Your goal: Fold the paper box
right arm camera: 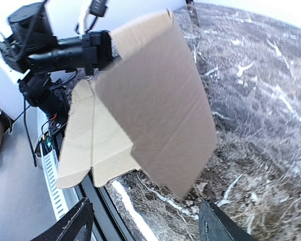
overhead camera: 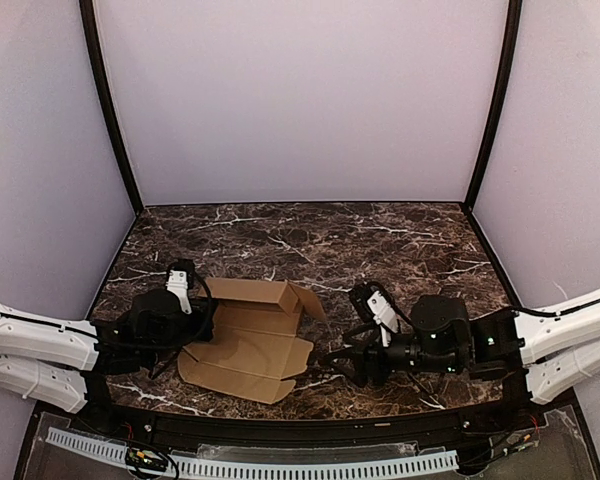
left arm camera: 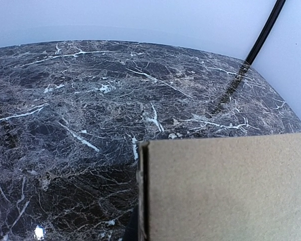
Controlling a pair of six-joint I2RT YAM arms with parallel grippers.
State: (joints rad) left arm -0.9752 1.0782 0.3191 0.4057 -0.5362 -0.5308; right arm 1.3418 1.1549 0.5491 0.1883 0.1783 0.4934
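The paper box is a brown die-cut cardboard sheet held partly folded above the dark marble table, near the front left. Its far panel stands up, tilted. My left gripper is shut on the left edge of that raised panel. In the left wrist view the cardboard fills the lower right and hides nearly all of the fingers. My right gripper is open and empty, just right of the box and apart from it. In the right wrist view the raised panel hangs ahead of the spread fingertips, with the left gripper clamped on it.
Pale walls and two black corner posts enclose the table. A black front rail with a white slotted cable strip runs along the near edge, close under the box's front flaps.
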